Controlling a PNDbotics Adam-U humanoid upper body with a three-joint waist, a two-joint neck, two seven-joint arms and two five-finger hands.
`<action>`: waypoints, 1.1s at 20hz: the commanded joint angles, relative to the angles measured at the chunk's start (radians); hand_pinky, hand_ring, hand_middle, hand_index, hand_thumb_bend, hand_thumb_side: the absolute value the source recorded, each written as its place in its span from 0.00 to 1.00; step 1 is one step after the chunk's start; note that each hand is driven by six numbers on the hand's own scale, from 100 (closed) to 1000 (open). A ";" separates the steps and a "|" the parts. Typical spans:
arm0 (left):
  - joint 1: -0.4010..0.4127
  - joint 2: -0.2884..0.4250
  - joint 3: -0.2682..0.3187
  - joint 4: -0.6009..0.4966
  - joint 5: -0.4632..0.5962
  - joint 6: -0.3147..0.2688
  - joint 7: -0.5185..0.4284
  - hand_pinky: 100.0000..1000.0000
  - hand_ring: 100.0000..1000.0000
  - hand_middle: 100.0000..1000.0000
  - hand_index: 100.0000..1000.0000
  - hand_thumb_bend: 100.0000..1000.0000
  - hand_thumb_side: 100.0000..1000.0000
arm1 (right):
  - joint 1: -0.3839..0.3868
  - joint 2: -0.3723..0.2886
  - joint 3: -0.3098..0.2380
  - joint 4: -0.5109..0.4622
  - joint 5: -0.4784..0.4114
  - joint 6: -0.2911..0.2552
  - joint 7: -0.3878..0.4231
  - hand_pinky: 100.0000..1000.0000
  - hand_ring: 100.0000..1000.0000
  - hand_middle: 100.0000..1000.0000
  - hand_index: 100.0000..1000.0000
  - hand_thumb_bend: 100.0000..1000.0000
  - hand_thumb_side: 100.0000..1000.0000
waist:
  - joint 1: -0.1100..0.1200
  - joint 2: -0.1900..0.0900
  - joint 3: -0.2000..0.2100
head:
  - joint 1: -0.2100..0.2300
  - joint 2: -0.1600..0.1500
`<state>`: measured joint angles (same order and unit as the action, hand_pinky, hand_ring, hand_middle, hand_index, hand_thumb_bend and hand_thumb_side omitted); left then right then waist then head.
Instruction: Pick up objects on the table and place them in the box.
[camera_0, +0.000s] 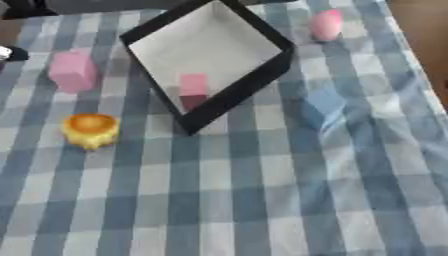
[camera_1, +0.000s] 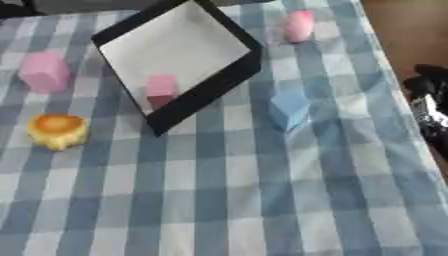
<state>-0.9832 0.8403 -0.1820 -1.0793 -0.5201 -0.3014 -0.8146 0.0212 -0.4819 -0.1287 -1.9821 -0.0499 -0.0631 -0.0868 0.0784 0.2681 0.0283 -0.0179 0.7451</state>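
1. Left eye view: black box (camera_0: 229, 95) w/ white floor sits rotated on checked cloth (camera_0: 227, 200); pink block (camera_0: 193, 86) already inside near its front corner. Outside, waiting: pink block (camera_0: 73, 71) left, yellow cup-like thing (camera_0: 90, 130) front-left, blue block (camera_0: 323, 107) right, pink egg (camera_0: 325, 24) far right.
2. Right eye view: right hand (camera_1: 429, 107) at right edge, off cloth, prob idle; fingers — can't tell. Left hand at far left edge of left eye view.
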 joint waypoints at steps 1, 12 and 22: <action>-0.039 -0.001 -0.001 0.022 -0.032 -0.083 -0.071 0.92 0.91 0.84 0.90 0.45 0.35 | -0.011 -0.034 -0.003 -0.018 -0.007 -0.005 0.002 0.82 0.76 0.61 0.78 0.00 0.53 | 0.007 -0.009 -0.003 | 0.009 -0.015; -0.078 -0.056 -0.026 0.092 -0.085 -0.124 -0.092 0.92 0.91 0.83 0.89 0.45 0.44 | -0.018 -0.028 -0.002 -0.018 0.003 -0.001 0.001 0.82 0.76 0.61 0.78 0.00 0.54 | 0.010 0.006 -0.014 | 0.017 -0.028; -0.080 -0.080 -0.038 0.141 -0.160 -0.161 -0.092 0.94 0.92 0.84 0.89 0.55 0.35 | -0.031 -0.013 0.002 -0.018 0.015 0.019 0.001 0.82 0.75 0.61 0.78 0.00 0.55 | 0.016 0.024 -0.026 | 0.025 -0.040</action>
<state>-1.0401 0.7370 -0.2289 -0.9355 -0.6690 -0.3322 -0.7839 -0.0025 -0.4842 -0.1225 -1.9821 -0.0404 -0.0472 -0.0840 0.0844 0.2946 0.0011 0.0039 0.7184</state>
